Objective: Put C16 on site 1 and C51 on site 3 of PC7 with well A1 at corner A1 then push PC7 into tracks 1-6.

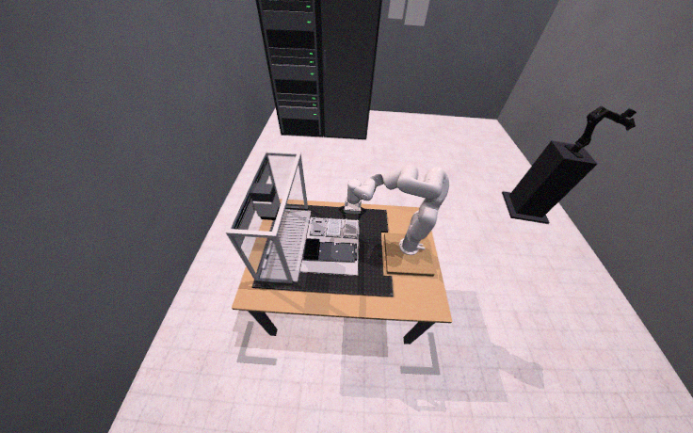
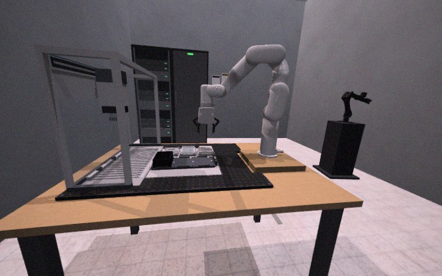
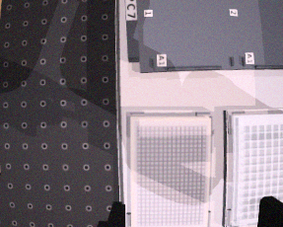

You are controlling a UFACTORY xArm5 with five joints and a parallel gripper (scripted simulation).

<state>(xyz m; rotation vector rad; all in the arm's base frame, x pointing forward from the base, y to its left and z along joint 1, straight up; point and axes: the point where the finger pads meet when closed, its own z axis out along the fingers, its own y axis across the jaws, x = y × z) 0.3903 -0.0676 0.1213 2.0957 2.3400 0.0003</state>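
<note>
— Looking at C16 [image 3: 170, 169]? White, finely gridded, flat in its nest just below grey PC7 [image 3: 207, 15].
— Yes — and the gripper [image 3: 187, 225] hangs above it, fingers spread wide, grasping nothing.

White arm [image 2: 271, 85] arched from its base toward the table's far edge, wrist vertical, gripper [image 2: 205, 127] pointing down, fingers fully spread, holding nothing.

Looks like an automation lab: well plates [image 3: 170, 169] sit in nests beside a framed liquid-handling instrument [image 2: 124, 120] on a wooden tabletop [image 2: 284, 197], and a server rack [image 2: 152, 96] with green lights stands behind that instrument.
</note>
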